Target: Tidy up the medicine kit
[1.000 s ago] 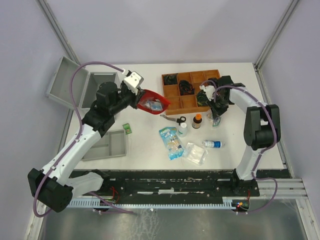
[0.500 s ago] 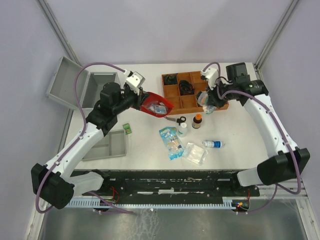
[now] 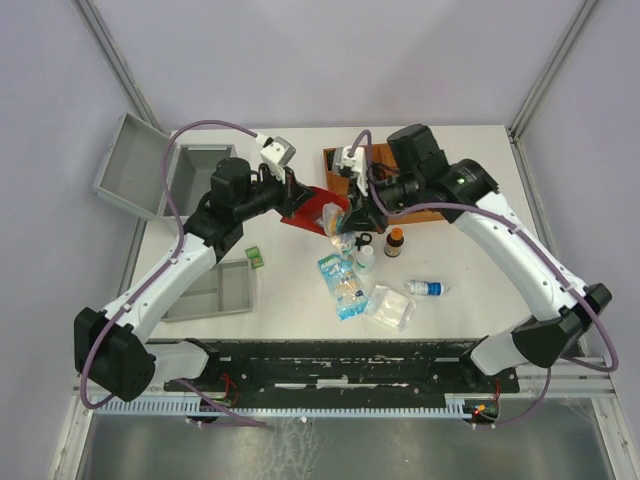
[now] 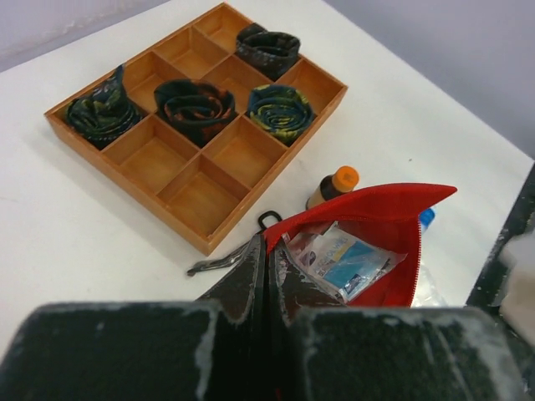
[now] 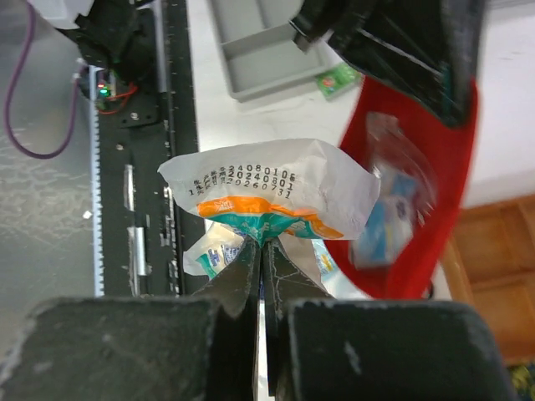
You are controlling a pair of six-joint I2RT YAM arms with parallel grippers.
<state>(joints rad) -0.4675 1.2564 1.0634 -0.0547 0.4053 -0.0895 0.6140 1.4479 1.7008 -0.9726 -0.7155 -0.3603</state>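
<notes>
The medicine kit (image 3: 203,166), a grey metal case, lies with its lid thrown back at the table's far left. Well to its right, my left gripper (image 3: 291,196) (image 4: 269,242) is shut on the rim of a red pouch (image 3: 310,207) (image 4: 393,210) and holds it up, mouth agape, with flat packets (image 4: 344,257) inside. My right gripper (image 3: 352,210) (image 5: 263,242) is shut on a white sachet (image 3: 333,220) (image 5: 276,185) with orange and teal print. It hangs right beside the red pouch (image 5: 451,171), at its mouth.
A brown wooden tray (image 4: 199,190) with rolled dark items sits behind the pouch. On the table lie a grey insert tray (image 3: 215,290), a brown bottle (image 3: 395,242), a white bottle (image 3: 365,258), a toppled bottle (image 3: 430,288), blue packets (image 3: 345,280), a clear bag (image 3: 390,308) and black-handled scissors (image 4: 226,263).
The right arm swung left from the table's right side, by the wooden tray, to the pouch's mouth, carrying the sachet. The left arm nudged the pouch slightly rightward.
</notes>
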